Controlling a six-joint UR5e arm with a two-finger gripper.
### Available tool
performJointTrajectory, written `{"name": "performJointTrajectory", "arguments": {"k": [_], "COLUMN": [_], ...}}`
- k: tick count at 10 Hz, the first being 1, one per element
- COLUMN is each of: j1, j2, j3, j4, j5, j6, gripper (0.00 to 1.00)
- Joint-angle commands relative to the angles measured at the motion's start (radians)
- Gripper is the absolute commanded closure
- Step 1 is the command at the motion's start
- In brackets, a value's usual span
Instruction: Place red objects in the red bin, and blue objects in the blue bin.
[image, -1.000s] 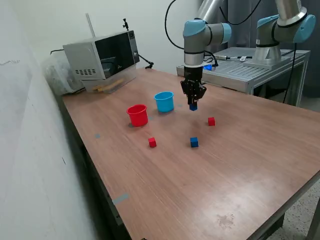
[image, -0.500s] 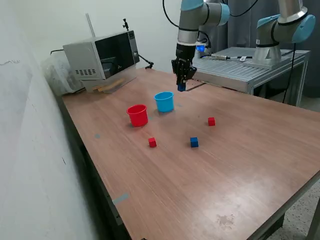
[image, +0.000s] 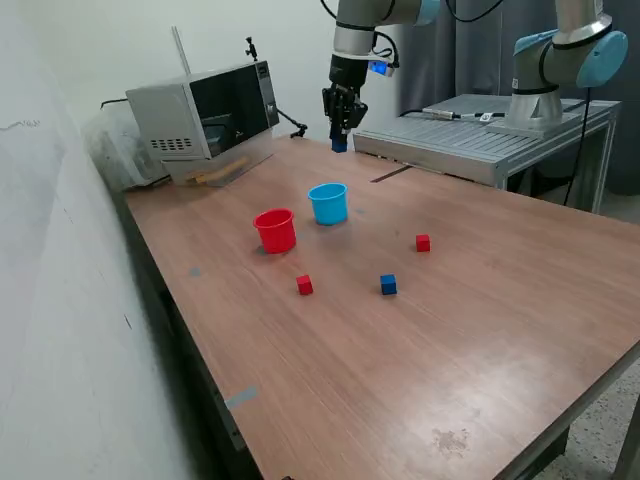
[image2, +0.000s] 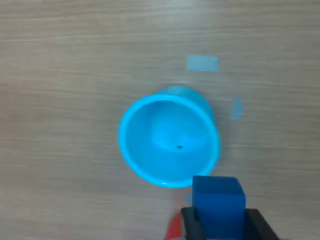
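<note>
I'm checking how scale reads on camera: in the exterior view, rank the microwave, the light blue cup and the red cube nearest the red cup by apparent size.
1. microwave
2. light blue cup
3. red cube

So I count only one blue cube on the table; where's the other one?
The other blue cube is clamped in the gripper, held high above the light blue cup, near the microwave in the exterior view.

Two cups stand side by side on table: one cup toward the exterior view's left, other cup just right of it. Three cubes lie nearer the camera, apart. Gripper holds a fourth cube above the cups; microwave sits behind.
</note>
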Motion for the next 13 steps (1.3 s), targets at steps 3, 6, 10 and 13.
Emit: {"name": "performJointTrajectory", "arguments": {"k": [3,6,10,13], "j1": [-0.088,-0.08,-0.06,-0.039], "j2": [0.114,0.125,0.127,0.125], "j3": [-0.06,-0.057,-0.051,-0.041], "j4": [0.01,0.01,0.006,0.007], "j5": [0.009,0.035,0.04,0.04], "j6": [-0.035,-0.035,-0.035,-0.036], "gripper": [1.0,1.0,0.0,0.0]}}
